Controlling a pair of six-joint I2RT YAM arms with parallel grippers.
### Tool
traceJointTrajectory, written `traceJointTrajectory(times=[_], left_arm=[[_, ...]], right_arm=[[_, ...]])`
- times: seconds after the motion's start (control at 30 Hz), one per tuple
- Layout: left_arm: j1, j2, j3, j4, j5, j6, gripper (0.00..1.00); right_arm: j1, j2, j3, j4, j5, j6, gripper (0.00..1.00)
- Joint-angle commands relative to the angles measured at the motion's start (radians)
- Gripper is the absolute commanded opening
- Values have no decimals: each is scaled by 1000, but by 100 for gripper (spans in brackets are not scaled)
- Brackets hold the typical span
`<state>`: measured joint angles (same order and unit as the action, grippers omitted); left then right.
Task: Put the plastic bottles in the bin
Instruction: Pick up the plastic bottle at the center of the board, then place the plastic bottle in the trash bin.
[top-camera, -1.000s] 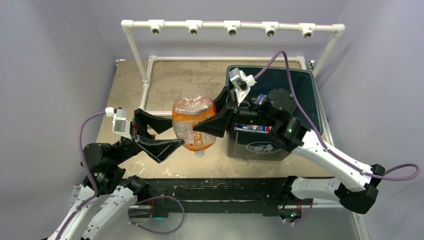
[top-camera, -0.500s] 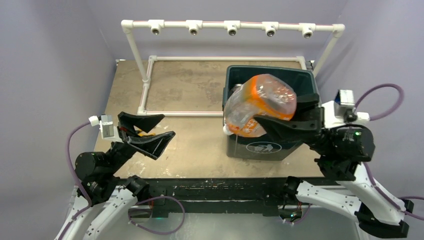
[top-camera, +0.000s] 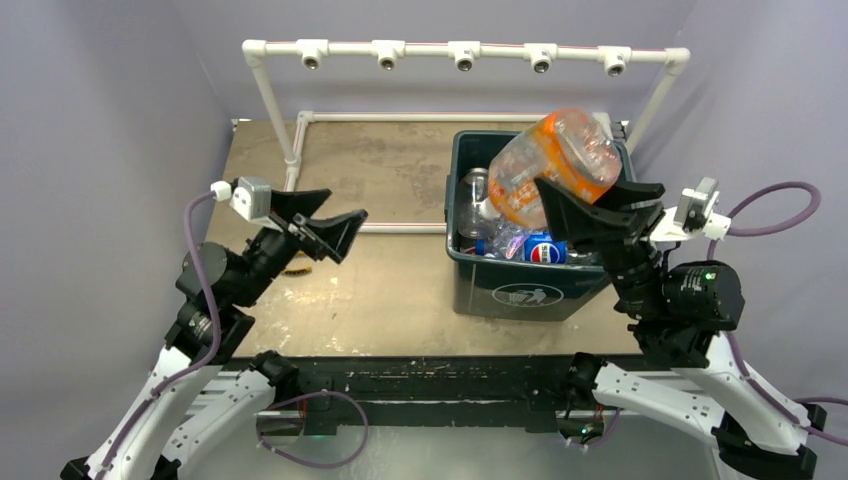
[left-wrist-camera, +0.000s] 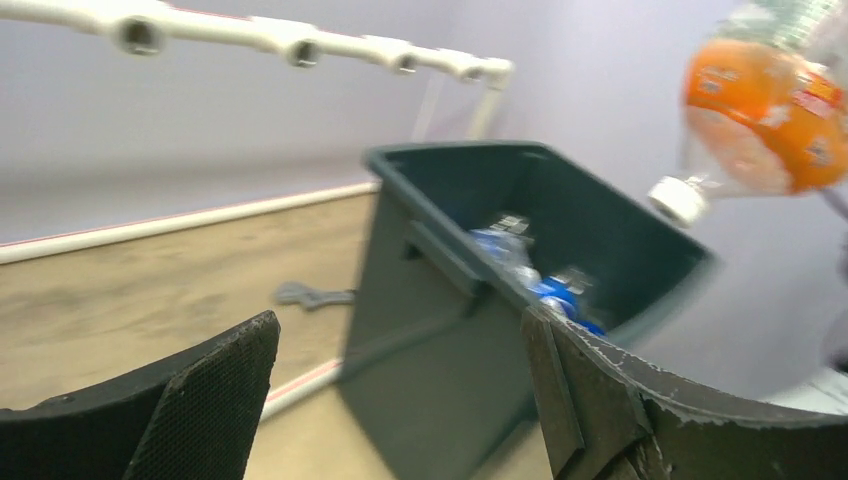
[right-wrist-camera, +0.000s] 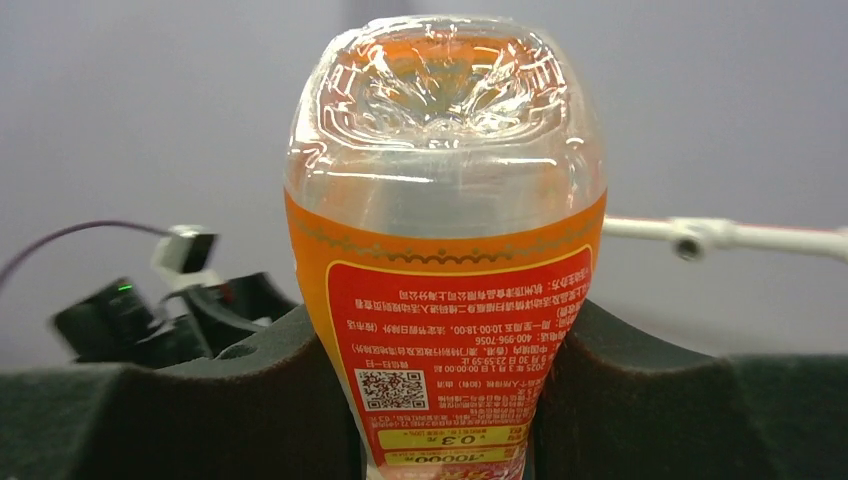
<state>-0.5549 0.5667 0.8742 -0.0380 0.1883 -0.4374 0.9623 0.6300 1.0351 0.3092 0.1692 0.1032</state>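
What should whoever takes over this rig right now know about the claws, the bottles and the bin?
Left claw: open and empty, over the table to the left of the bin.
Right claw: shut on the orange-labelled bottle, held above the bin with the cap tilted down toward its inside.
Done: several bottles lie in the bin.
Left: open the right claw to drop this bottle in. No other bottle shows on the table. A small item lies by the left claw, too hidden to identify.
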Motion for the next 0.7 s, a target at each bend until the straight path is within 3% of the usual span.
traceJointTrajectory(times=[0.0,0.17,0.33,0.5,0.67], left_arm=[[1,30,79,-136,-385,199,89],[1,17,-25,-158,-575,268,89],[2,-165,-223,-81,-655,267,89],[2,-296,-260,-77,-683,282,89],[2,-277,-252,-91,-621,297,88]], right_arm=[[1,38,88,-105,362,-206,19],[1,126,160,-277,552,-254,19],[1,124,133,-409,589,-194,19],[1,133,135,-486,617,-154,20],[1,140,133,-511,593,-146,19]])
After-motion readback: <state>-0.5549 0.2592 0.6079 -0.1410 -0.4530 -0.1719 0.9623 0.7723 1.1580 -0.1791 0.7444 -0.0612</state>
